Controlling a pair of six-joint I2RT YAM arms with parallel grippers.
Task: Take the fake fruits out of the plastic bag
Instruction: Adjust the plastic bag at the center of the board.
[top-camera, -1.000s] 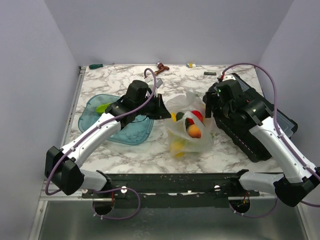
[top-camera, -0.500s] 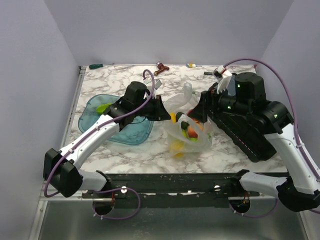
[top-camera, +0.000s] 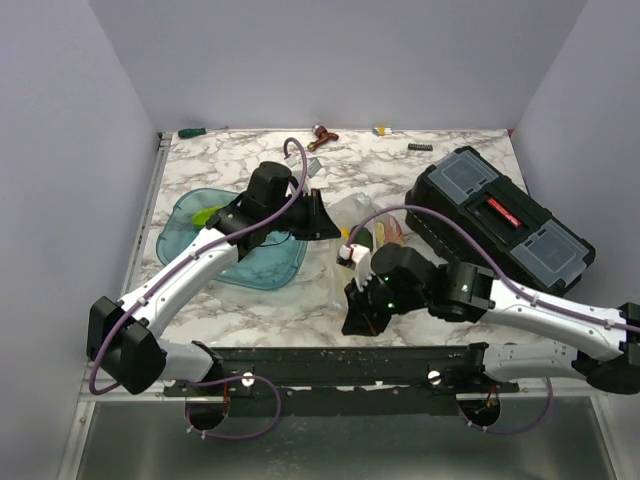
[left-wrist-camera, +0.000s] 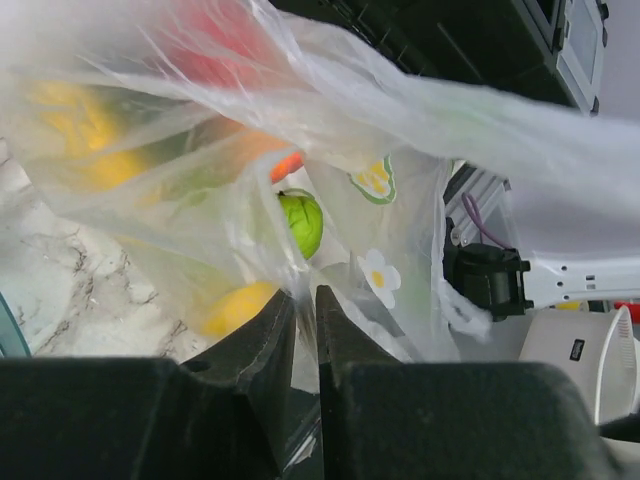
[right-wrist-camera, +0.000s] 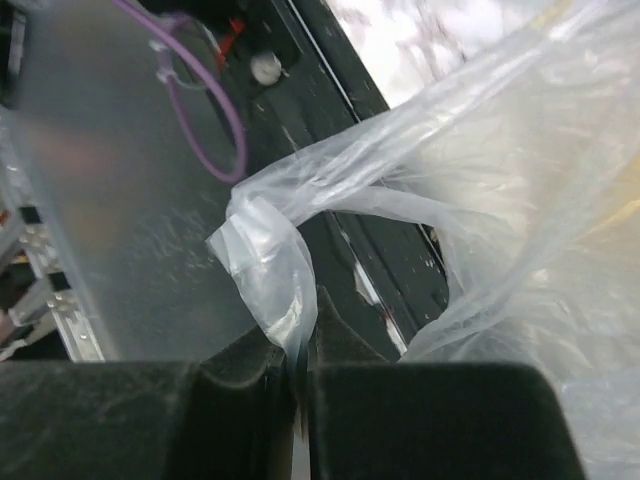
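The plastic bag (left-wrist-camera: 400, 110) is stretched between both grippers. In the left wrist view the fake fruits show through its film: a green one (left-wrist-camera: 303, 222), yellow ones (left-wrist-camera: 235, 305), a red one (left-wrist-camera: 225, 50) and an orange one (left-wrist-camera: 272, 160). My left gripper (left-wrist-camera: 305, 295) is shut on a fold of the bag's film; from above it (top-camera: 325, 215) sits at the bag's left side. My right gripper (right-wrist-camera: 300, 330) is shut on a twisted strip of the bag (right-wrist-camera: 265, 260), high above the table near its front edge (top-camera: 358, 315). The right arm hides most of the bag (top-camera: 368, 218) from above.
A teal tray (top-camera: 270, 268) holding a green piece (top-camera: 208, 214) lies left of the bag, under the left arm. A black toolbox (top-camera: 500, 220) stands at the right. Small tools (top-camera: 322, 133) lie along the back edge. The black front rail (top-camera: 330, 365) runs below the right gripper.
The right arm swung from above the bag's right side to the front of the table and its jaws closed on the bag's film. The left gripper kept its hold and place.
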